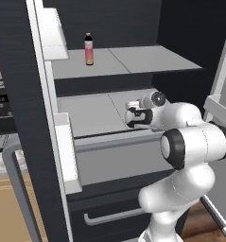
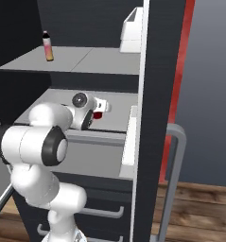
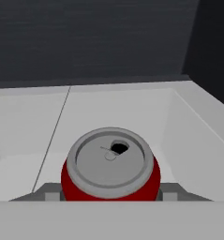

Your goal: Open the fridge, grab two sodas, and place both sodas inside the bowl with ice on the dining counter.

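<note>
Hand (image 3: pixel 111 194): clasping red soda can (image 3: pixel 110 165) on lower fridge shelf (image 1: pixel 93 113). Bottle (image 1: pixel 89 49): upright, upper shelf (image 1: pixel 133 59). Fridge doors open.

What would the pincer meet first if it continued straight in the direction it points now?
Most likely nothing new: the red soda can already sits between the fingers of the pincer. Beyond the can lies the bare grey shelf, then the fridge's dark back wall. Depth is hard to judge.

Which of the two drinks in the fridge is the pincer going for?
The red can on the lower shelf, sitting between the pincer fingertips. The slim pink-orange bottle stands alone on the upper shelf.
</note>
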Robot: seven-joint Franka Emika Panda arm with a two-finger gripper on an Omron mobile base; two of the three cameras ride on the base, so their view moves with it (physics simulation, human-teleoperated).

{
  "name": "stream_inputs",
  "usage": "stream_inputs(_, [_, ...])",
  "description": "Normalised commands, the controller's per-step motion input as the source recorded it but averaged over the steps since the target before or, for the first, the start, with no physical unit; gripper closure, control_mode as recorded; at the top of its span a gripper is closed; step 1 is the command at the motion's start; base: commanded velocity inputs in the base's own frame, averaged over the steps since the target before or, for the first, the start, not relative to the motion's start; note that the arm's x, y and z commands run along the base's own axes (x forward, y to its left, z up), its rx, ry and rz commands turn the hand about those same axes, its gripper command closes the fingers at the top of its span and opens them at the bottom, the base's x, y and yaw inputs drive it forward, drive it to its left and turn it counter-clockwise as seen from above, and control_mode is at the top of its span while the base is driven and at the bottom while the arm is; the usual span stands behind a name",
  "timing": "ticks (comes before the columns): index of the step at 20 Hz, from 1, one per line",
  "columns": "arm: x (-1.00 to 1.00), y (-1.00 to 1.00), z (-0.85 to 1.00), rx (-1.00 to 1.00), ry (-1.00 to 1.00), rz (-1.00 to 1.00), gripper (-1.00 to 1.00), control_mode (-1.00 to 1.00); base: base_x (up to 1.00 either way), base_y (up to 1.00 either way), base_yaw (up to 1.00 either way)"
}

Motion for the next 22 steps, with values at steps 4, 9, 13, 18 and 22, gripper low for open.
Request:
stream_inputs(4, [-0.52,0.15,0.73,0.00,0.02,0.00,1.00,-1.00,0.00,0.00,0.00])
stream_inputs(9, [-0.47,0.37,0.89,-0.09,0.17,-0.05,1.00,-1.00,0.00,0.00,0.00])
stream_inputs(13, [-0.68,0.25,0.60,-0.10,0.17,-0.05,1.00,-1.00,0.00,0.00,0.00])
stream_inputs(18, [-1.00,0.03,0.06,-0.02,0.01,0.00,1.00,-1.00,0.00,0.00,0.00])
stream_inputs(22, [-1.00,0.08,0.22,0.00,0.00,0.02,1.00,-1.00,0.00,0.00,0.00])
